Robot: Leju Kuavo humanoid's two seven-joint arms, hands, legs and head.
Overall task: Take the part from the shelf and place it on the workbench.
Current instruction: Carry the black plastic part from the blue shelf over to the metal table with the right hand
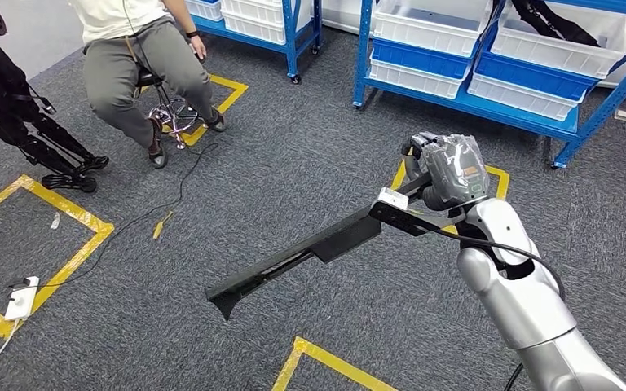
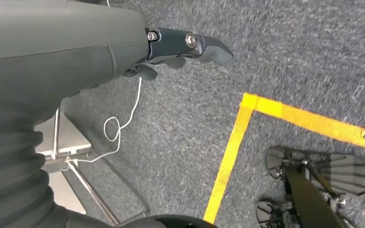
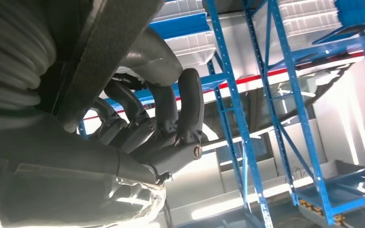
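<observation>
The part (image 1: 310, 252) is a long black plastic strip. My right hand (image 1: 444, 173) grips it at one end and holds it out over the grey carpet, its far tip slanting down to the left. In the right wrist view the dark fingers (image 3: 171, 118) are curled around the black part (image 3: 104, 52). My left hand (image 2: 180, 47) hangs over the carpet with its fingers loosely extended and nothing in them.
Blue shelves (image 1: 489, 90) with white bins (image 1: 432, 28) stand ahead and to the right. A person (image 1: 138, 65) sits on a stool at the upper left beside a black legged robot. Yellow tape squares (image 1: 41, 244) and a white power strip (image 1: 21, 298) with cables lie on the carpet.
</observation>
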